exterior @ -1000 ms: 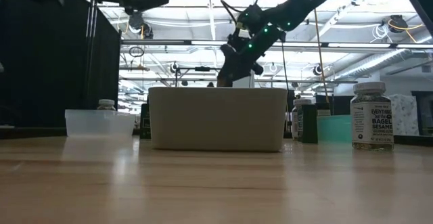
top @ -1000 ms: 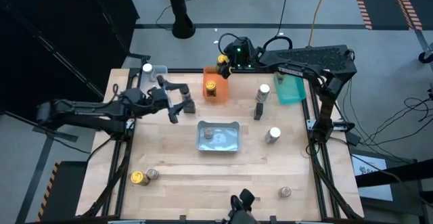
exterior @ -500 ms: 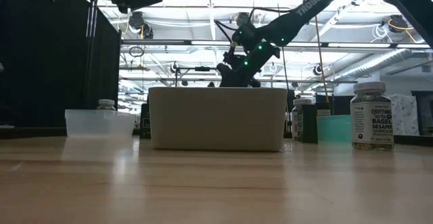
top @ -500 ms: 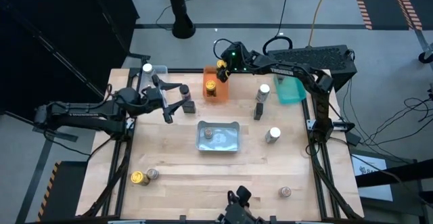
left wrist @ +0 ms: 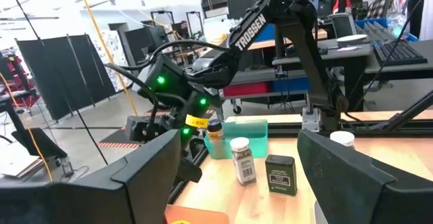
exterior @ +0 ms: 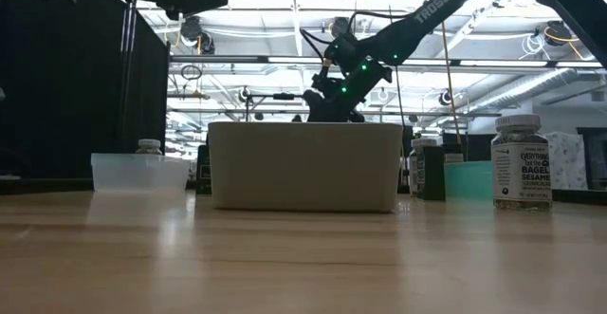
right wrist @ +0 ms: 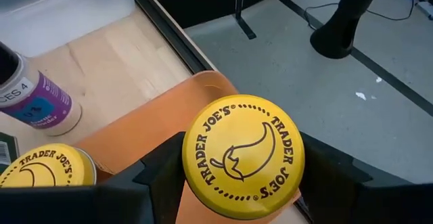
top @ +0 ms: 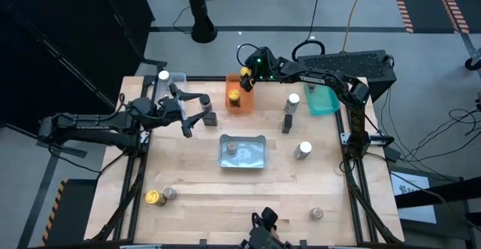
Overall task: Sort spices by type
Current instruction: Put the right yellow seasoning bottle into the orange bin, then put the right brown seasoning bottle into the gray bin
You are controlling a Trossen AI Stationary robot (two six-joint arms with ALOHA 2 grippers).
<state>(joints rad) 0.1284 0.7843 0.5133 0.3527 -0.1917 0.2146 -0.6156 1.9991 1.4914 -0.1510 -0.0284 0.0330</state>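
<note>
My right gripper (top: pixel 246 76) hangs over the far end of the orange bin (top: pixel 242 104), shut on a yellow-lidded spice jar (right wrist: pixel 243 155). A second yellow-lidded jar (top: pixel 234 96) stands inside that bin. My left gripper (top: pixel 194 113) hovers open and empty just left of a dark-lidded jar (top: pixel 210 118). One brown-lidded jar stands in the grey tray (top: pixel 259 161). A white-lidded jar (top: pixel 163 75) sits in the clear bin (top: pixel 174 83). Loose spices stand on the table: a white-lidded jar (top: pixel 292 100), a dark one (top: pixel 286 123), another white-lidded one (top: pixel 304 150).
A teal bin (top: pixel 322 98) stands at the back right. A yellow-lidded jar (top: pixel 154 197) and a brown-lidded one (top: pixel 170 193) sit near the front left edge, and one more jar (top: pixel 317 214) at the front right. In the low view the pale tray (exterior: pixel 303 165) blocks the middle.
The right gripper has sunk lower over the orange bin's far end with the yellow-lidded jar. The left arm shifted slightly left and then stayed still.
</note>
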